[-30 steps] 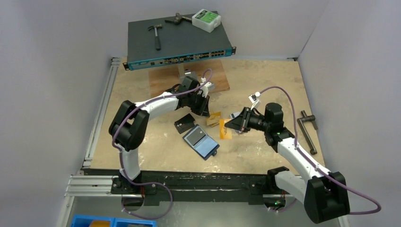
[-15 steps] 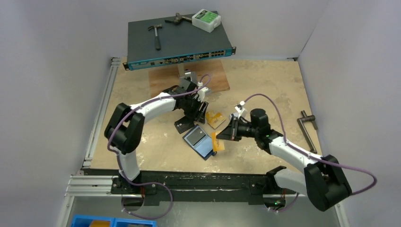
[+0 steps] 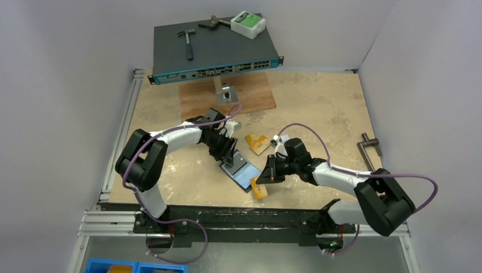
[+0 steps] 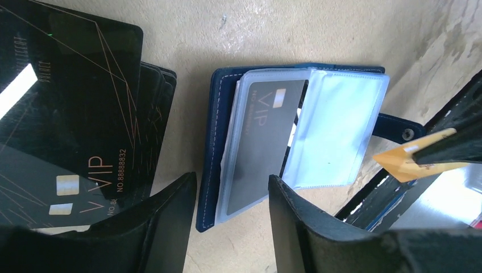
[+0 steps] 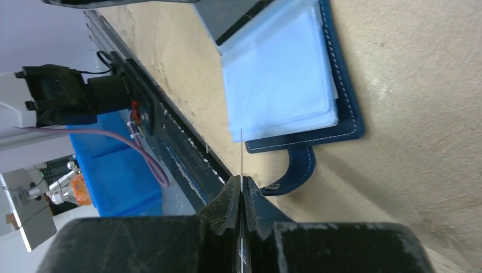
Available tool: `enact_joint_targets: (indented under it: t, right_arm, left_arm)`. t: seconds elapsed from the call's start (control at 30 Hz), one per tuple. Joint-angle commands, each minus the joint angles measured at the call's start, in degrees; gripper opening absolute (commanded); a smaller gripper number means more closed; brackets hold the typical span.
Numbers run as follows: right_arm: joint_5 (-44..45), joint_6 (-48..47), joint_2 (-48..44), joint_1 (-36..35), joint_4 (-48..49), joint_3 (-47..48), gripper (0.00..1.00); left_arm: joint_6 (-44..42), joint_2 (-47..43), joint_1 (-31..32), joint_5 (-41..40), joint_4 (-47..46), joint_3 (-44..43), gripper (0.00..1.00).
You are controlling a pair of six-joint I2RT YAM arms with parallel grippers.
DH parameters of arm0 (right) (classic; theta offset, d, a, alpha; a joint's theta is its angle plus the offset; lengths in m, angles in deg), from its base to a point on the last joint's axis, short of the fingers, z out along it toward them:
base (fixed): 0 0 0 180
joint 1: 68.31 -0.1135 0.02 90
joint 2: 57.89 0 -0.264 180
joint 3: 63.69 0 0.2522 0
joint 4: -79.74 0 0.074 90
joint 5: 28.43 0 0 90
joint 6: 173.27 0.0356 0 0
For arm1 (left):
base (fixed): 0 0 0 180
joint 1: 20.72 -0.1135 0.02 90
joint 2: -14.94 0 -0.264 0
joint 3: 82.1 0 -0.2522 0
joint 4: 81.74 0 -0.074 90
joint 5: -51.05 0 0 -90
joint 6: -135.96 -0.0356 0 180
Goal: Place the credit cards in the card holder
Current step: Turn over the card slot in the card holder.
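Note:
The navy card holder [image 4: 219,119] lies open on the table, its clear sleeves [image 4: 335,136] fanned out, with a silver-grey credit card [image 4: 264,142] in one sleeve. My left gripper [image 4: 230,213] hovers open just over the holder's [image 3: 247,175] left edge, gripping nothing. A black credit card [image 4: 68,114] lies left of the holder. My right gripper [image 5: 241,190] is shut on an orange-gold credit card [image 3: 258,189], held on edge by the holder's snap tab [image 5: 295,170]. Another orange-gold card [image 3: 257,142] lies behind the holder.
A network switch [image 3: 216,51] on a stand at the back carries a hammer [image 3: 186,42] and a white-green box [image 3: 248,24]. A wooden board [image 3: 199,99] lies under it. A metal clamp [image 3: 372,156] lies at the right. A blue bin [image 5: 108,165] sits below the table's front rail.
My left gripper came forward from the board to the card holder and opened. My right gripper carried the orange-gold card left and nearer, to the holder's front corner.

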Motion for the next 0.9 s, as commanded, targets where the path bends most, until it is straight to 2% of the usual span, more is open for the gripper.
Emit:
enact_joint_targets:
  t: [0.0,0.1,0.37,0.6,0.87]
  right_arm:
    - [1.7,-1.6,2.7,-0.3,-0.9,-0.1,0.0]
    - [1.5,-1.7,4.6,-0.3,0.5,-0.8,0.0]
    - [0.1,-1.7,6.0,-0.3,3.4,-2.5,0.0]
    - [-0.5,-0.6,5.4,-0.3,6.4,-3.2,0.0]
    - [-1.2,0.5,6.4,0.2,9.3,-3.1,0.0]
  left_arm:
    - [0.9,-0.9,-1.9,4.5,-2.6,-0.2,0.49]
    - [1.4,-0.9,-2.4,6.9,-3.6,0.1,0.46]
    - [4.0,-0.4,-2.5,9.8,-5.4,1.5,0.27]
    - [4.2,-0.8,-2.5,9.0,-5.2,3.1,0.22]
    - [3.6,-2.1,-2.4,8.8,-4.5,3.5,0.22]
